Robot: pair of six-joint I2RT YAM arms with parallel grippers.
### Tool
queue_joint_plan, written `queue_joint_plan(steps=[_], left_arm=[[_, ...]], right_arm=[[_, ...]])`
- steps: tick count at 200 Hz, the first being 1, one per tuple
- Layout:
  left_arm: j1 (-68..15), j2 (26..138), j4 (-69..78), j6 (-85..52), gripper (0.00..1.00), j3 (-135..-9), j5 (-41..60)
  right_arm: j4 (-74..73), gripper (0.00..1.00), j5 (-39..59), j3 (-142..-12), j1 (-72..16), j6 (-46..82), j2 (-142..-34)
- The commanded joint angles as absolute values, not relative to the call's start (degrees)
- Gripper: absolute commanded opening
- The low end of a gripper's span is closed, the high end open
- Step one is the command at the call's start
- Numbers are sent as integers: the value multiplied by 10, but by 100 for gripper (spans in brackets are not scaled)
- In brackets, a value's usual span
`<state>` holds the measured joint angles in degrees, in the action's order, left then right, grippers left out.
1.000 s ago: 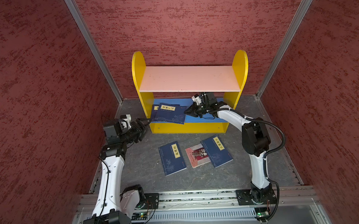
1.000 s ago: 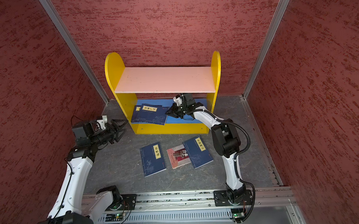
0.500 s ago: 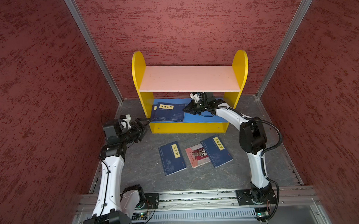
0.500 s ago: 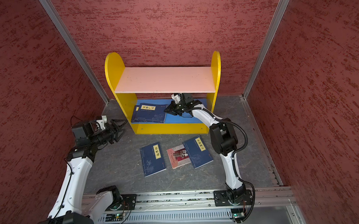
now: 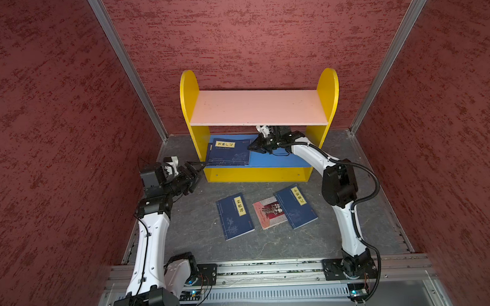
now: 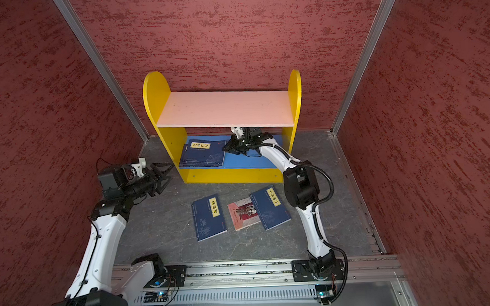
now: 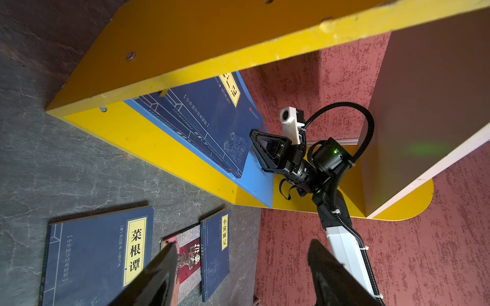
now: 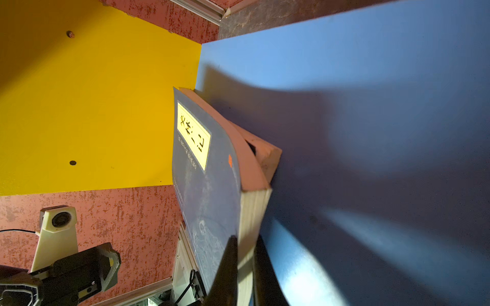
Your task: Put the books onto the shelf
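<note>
Our right hand (image 5: 250,148) was under the pink upper board (image 5: 259,107) of the shelf (image 5: 256,174), pinched tight on the right edge of the top navy book (image 5: 229,155), whose cover bowed in the right wrist view. Our left hand (image 5: 200,168) hung well open and held nothing, just outside the shelf's yellow left side panel (image 5: 189,105).

We counted five books. Two navy ones lay stacked on the left half of the blue lower board (image 5: 278,160): the gripped one and a second navy book (image 5: 210,149) peeking out beneath it. Three lay on the dark grey desk (image 5: 190,227) in front of the shelf: a navy book on the left (image 5: 235,213), a pink-and-red book (image 5: 269,212) in the middle, and a navy book on the right (image 5: 296,207) overlapping the pink one's edge. The left one lay apart from the other two.

Red textured walls (image 5: 51,111) closed us in on three sides, and a metal rail (image 5: 271,272) ran along the front. The upper board hung close over the right hand, and the yellow side panel stood between the left hand and the shelved books.
</note>
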<state>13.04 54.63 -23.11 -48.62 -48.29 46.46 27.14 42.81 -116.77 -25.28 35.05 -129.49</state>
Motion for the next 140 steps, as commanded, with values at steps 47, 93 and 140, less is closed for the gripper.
queue_joint_plan(steps=[47, 93, 140], left_arm=[[136, 543, -230, -485, 78, -483, 473], [136, 543, -230, -485, 78, -483, 474], [136, 542, -228, -485, 78, -480, 474]], right_arm=[[330, 10, 423, -1235, -271, 306, -1333], [351, 10, 402, -1259, -271, 301, -1341], [379, 11, 377, -1289, -271, 294, -1353]])
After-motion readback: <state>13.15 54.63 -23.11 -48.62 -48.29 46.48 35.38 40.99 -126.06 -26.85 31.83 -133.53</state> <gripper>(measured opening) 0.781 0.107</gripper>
